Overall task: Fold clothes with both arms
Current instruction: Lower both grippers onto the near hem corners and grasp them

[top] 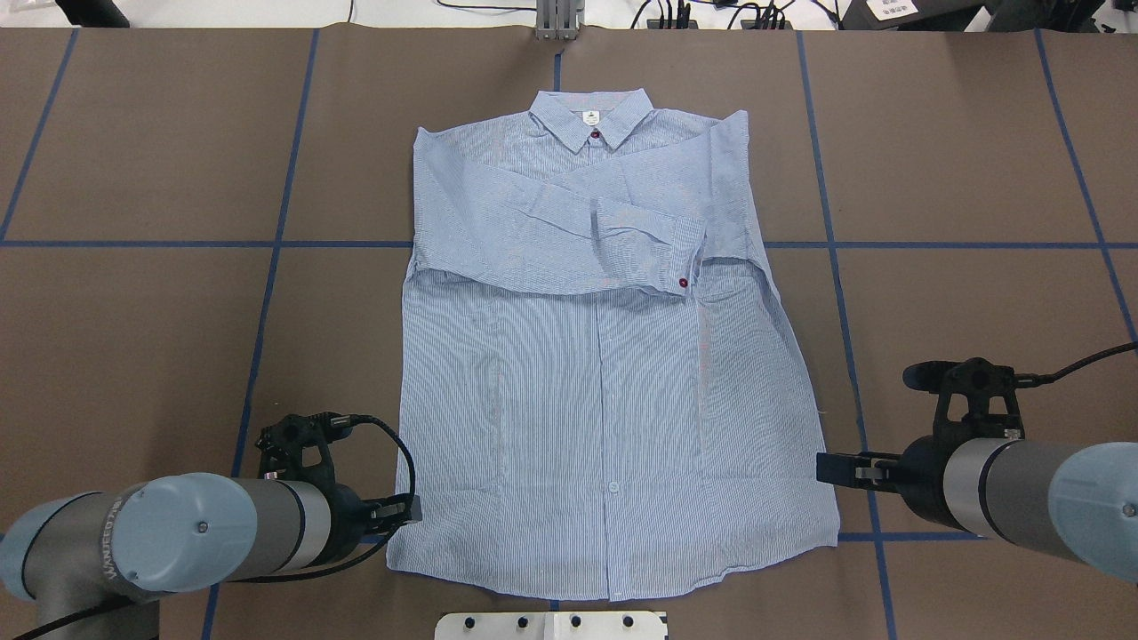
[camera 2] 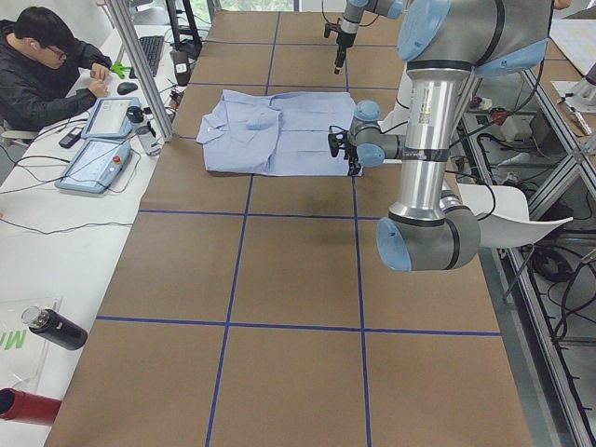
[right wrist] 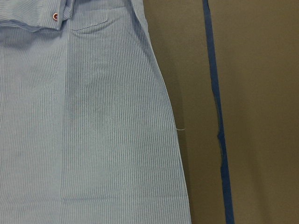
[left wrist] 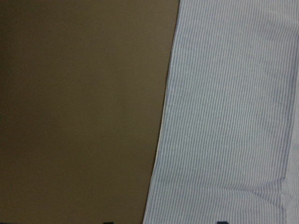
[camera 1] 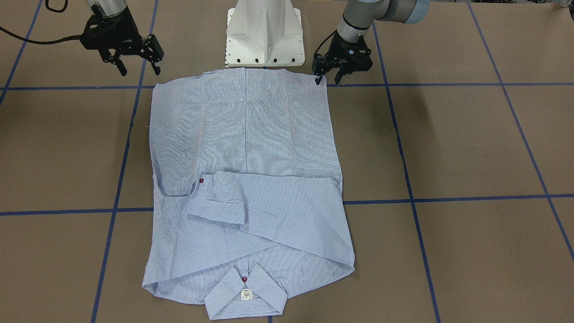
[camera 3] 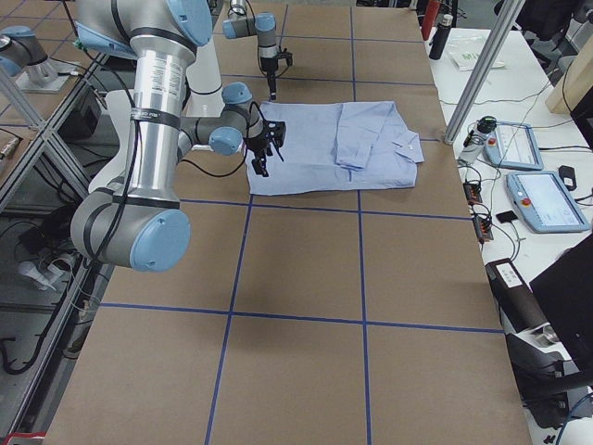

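Observation:
The light blue striped shirt [top: 605, 356] lies flat and buttoned on the brown table, collar [camera 1: 245, 298] away from the robot and both sleeves folded across the chest. My left gripper [camera 1: 328, 81] is open and low at the hem corner on its side. The left wrist view shows the shirt's side edge [left wrist: 163, 116] running between its fingertips. My right gripper [camera 1: 139, 69] is open and hangs just off the other hem corner, clear of the cloth and holding nothing. The right wrist view looks down on that side edge of the shirt [right wrist: 93, 130].
The white pedestal base [camera 1: 264, 36] stands at the hem end of the shirt. Blue tape lines [camera 1: 403, 157] grid the table. A person [camera 2: 47, 65] sits at a side bench with control pendants [camera 2: 93, 158] and a bottle [camera 2: 56, 328].

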`<state>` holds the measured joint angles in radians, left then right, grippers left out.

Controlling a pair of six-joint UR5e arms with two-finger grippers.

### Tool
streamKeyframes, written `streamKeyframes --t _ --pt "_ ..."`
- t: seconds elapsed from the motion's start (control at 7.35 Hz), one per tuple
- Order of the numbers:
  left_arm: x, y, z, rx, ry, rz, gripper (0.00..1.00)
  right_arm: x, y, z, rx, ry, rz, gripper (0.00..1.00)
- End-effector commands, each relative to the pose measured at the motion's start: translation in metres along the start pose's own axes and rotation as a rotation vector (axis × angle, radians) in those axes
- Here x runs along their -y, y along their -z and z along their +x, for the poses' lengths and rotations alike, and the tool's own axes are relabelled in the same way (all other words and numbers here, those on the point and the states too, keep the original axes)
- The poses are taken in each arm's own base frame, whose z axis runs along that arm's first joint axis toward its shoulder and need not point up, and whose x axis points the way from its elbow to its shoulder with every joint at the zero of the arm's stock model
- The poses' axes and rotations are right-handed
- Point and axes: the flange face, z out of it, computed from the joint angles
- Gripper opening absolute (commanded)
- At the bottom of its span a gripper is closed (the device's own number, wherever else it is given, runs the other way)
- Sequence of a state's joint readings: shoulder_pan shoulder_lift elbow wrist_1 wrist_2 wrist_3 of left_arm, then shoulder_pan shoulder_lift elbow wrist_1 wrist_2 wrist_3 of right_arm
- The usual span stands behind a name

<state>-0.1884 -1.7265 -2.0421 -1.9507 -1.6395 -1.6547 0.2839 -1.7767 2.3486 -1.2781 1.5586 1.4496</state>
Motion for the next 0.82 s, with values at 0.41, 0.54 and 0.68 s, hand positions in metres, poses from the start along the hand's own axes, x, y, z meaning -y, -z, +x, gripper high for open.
streamKeyframes --t 0.41,0.54,0.68 --pt "-0.030 -0.019 -0.001 0.031 -0.029 -0.046 0.59 0.000 0.000 0.000 0.001 0.000 0.000 1.00" --pt "-0.030 -0.021 -0.001 0.036 -0.029 -0.046 0.56 0.000 0.000 0.000 -0.001 0.000 0.000 1.00" --pt "-0.031 -0.019 0.005 0.026 -0.031 -0.050 0.55 0.000 0.000 0.000 0.001 0.000 0.000 1.00"
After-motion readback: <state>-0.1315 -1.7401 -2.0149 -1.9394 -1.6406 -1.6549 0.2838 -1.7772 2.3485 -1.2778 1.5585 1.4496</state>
